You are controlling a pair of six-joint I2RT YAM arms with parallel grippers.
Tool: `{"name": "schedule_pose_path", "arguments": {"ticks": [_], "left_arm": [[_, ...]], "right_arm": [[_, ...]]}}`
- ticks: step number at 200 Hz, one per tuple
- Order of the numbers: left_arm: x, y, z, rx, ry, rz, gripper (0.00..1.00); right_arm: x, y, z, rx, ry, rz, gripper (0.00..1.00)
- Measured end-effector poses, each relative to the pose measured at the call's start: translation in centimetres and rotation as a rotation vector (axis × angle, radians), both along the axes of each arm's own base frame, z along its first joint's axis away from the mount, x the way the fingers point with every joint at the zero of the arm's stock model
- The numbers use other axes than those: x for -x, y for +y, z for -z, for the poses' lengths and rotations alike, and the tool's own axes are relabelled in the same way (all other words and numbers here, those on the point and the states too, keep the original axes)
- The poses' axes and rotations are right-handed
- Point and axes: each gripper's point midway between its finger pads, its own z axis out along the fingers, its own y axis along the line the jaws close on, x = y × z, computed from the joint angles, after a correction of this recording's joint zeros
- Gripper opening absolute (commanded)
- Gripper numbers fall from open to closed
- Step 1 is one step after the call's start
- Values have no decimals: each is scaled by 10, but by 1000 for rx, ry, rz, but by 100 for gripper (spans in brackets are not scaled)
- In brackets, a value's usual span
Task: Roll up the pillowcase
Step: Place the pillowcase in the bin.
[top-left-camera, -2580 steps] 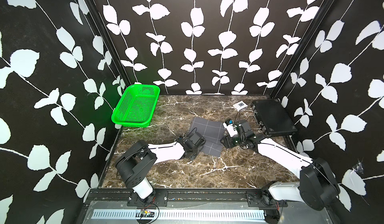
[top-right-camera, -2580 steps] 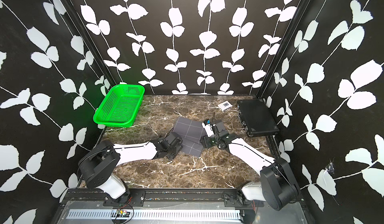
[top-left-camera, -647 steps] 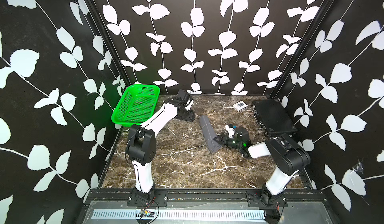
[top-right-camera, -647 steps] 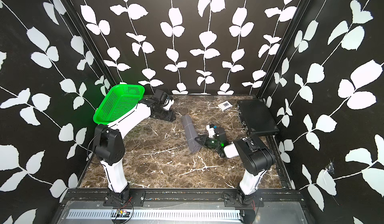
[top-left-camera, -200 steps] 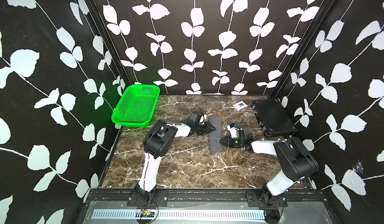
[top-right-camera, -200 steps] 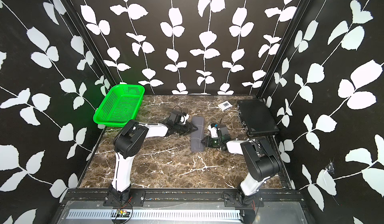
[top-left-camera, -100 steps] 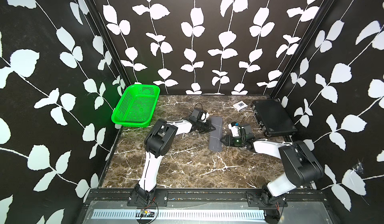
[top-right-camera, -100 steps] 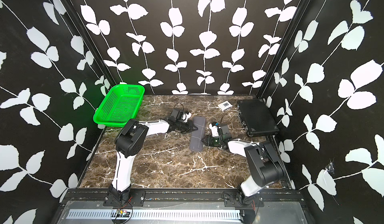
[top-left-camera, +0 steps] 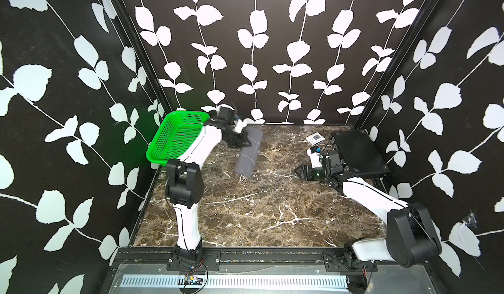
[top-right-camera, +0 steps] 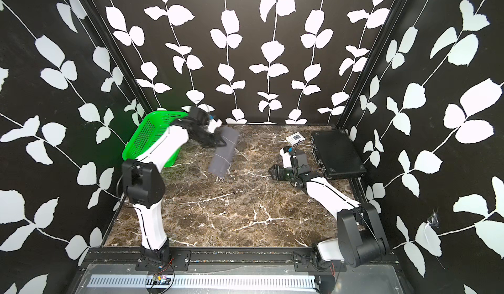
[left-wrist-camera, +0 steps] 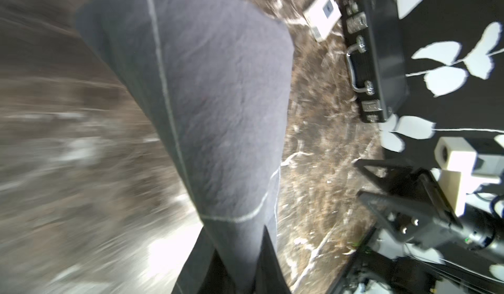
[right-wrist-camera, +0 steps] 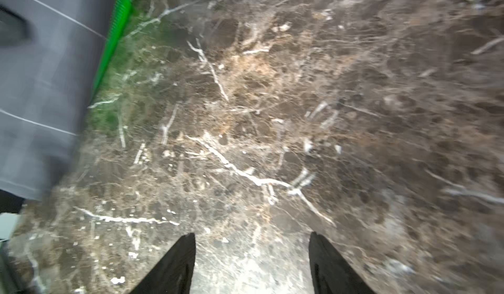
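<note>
The pillowcase (top-left-camera: 248, 153) (top-right-camera: 223, 154) is a long dark grey roll with thin white lines. It hangs tilted above the marble table, beside the green basket. My left gripper (top-left-camera: 243, 140) (top-right-camera: 220, 142) is shut on its upper end. In the left wrist view the pillowcase (left-wrist-camera: 212, 101) runs away from the left gripper (left-wrist-camera: 234, 231), pinched between the dark fingers. My right gripper (top-left-camera: 298, 171) (top-right-camera: 271, 173) stands open low over the table, well right of the roll, with nothing between its fingers (right-wrist-camera: 177, 262). The right wrist view catches the pillowcase (right-wrist-camera: 41, 88) at its edge.
A green mesh basket (top-left-camera: 174, 139) (top-right-camera: 147, 139) leans at the back left, behind my left arm. A rigid black case (top-left-camera: 357, 153) (top-right-camera: 335, 153) lies at the back right, just behind my right wrist. A small white device (top-left-camera: 315, 138) (top-right-camera: 295, 137) sits next to it.
My left gripper shut on the roll and lifted it up and back toward the basket. My right gripper opened and moved a little toward the back.
</note>
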Motion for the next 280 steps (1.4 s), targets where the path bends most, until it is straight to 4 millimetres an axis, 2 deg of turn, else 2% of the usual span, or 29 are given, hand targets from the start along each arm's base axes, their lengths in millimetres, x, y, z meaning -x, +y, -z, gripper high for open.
{"name": "schedule_pose_path", "arguments": {"ticks": [47, 75, 98, 121, 149, 175, 193, 217, 232, 256, 280], "left_arm": [[-13, 106, -26, -77, -34, -91, 0], [-32, 157, -42, -74, -89, -167, 0], [-48, 190, -42, -63, -110, -209, 0], [-68, 215, -32, -31, -111, -241, 0], [-90, 241, -6, 14, -86, -281, 0], [-100, 267, 18, 42, -51, -329, 0], [-104, 285, 28, 55, -40, -364, 0], [-107, 304, 31, 63, -45, -402, 0], [-108, 313, 32, 61, -51, -417, 0], [-113, 324, 33, 63, -74, -434, 0], [-124, 331, 46, 78, -87, -443, 0]], "right_arm": [[-2, -38, -15, 104, -55, 100, 77], [-3, -62, -23, 159, -81, 168, 82], [-2, -83, -35, 194, -112, 239, 86], [-1, -108, -51, 229, -159, 329, 90], [3, -135, -70, 282, -215, 437, 93], [3, -154, -72, 350, -228, 499, 93], [0, -160, -64, 396, -202, 510, 93], [-5, -164, -52, 443, -158, 508, 94], [-10, -165, -47, 459, -140, 507, 99], [-18, -165, -45, 473, -126, 499, 99], [-25, -165, -47, 489, -128, 493, 99]]}}
